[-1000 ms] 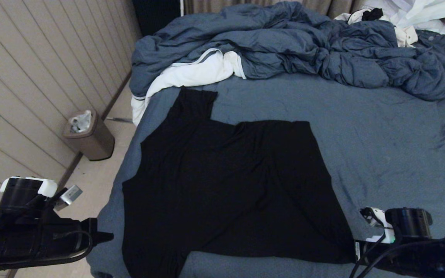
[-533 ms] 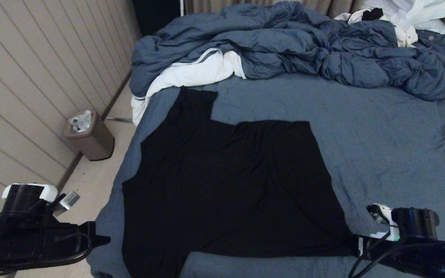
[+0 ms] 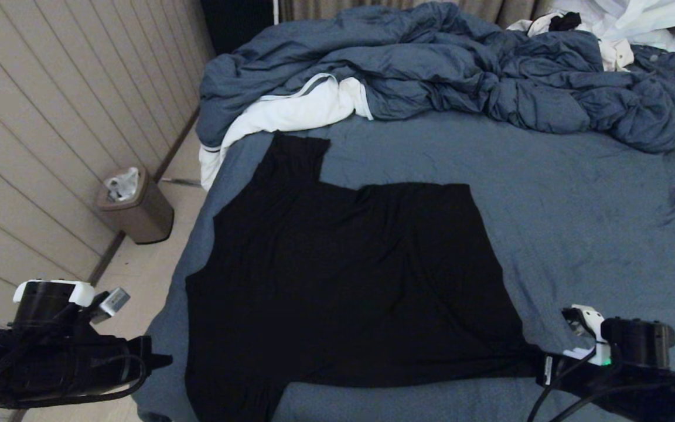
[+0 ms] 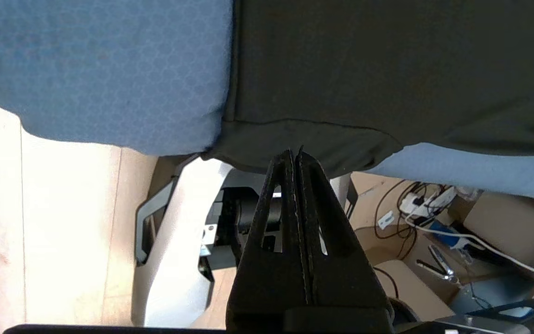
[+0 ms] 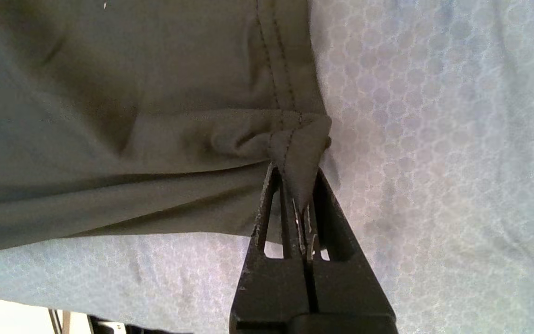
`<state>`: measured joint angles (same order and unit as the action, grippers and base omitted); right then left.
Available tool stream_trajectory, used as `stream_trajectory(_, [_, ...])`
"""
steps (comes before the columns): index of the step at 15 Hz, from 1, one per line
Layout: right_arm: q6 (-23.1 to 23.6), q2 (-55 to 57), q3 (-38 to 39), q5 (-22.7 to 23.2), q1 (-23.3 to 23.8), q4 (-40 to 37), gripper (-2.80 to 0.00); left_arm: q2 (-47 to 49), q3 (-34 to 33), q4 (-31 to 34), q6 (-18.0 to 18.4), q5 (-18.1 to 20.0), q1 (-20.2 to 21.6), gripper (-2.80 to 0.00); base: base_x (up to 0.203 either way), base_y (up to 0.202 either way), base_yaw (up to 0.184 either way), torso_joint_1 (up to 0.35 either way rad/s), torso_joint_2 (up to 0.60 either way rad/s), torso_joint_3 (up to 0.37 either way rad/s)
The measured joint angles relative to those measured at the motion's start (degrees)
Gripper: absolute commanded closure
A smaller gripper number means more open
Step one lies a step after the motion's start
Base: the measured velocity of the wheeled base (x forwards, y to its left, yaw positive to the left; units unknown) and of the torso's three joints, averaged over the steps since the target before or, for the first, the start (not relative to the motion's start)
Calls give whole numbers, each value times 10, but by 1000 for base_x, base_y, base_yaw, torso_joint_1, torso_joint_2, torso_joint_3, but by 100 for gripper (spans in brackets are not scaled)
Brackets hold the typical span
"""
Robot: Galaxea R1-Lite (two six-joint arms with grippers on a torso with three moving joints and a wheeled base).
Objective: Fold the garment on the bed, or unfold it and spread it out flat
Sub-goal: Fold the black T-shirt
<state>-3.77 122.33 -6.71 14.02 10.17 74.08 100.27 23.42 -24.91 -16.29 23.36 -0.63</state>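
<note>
One black garment [image 3: 349, 281], spread flat

Home bedroom, wide bed [image 3: 578, 193] with slate-blue sheet, rumpled duvet [image 3: 460, 70] at its head, small lined bin [image 3: 135, 206] by panelled wall [image 3: 50, 117]

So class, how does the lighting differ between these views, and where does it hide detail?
Head view: dim, so the shirt reads as flat black on the bed. Left wrist view: floor glares pale. Right wrist view: bright, showing the shirt's stitching in the right gripper.
</note>
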Motion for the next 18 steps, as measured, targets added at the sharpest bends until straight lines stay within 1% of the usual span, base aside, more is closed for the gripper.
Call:
stream_trajectory(5, [-14, 6, 0, 1, -12, 9, 0, 33, 15, -2, 8, -5, -1, 0, 0, 0, 0, 0, 0, 0])
stream_trajectory(8, [-13, 15, 5, -1, -19, 50, 0, 52, 24, -1, 8, -3, -2, 0, 0, 0, 0, 0, 0, 0])
stream_trajectory(11, [-10, 33, 11, -2, -20, 72, 0, 63, 23, 0, 7, 1, -3, 0, 0, 0, 0, 0, 0, 0])
stream_trajectory(14, [-9, 62, 26, -10, -27, 127, 0, 69, 30, 0, 5, -1, -2, 0, 0, 0, 0, 0, 0, 0])
stream_trajectory(15, [-9, 73, 34, -16, -32, 131, 0, 70, 31, 0, 6, -2, -2, -280, 0, 0, 0, 0, 0, 0])
stream_trajectory(18, [-9, 90, 38, -22, -38, 132, 0, 75, 35, -1, 7, -3, -2, -280, 0, 0, 0, 0, 0, 0])
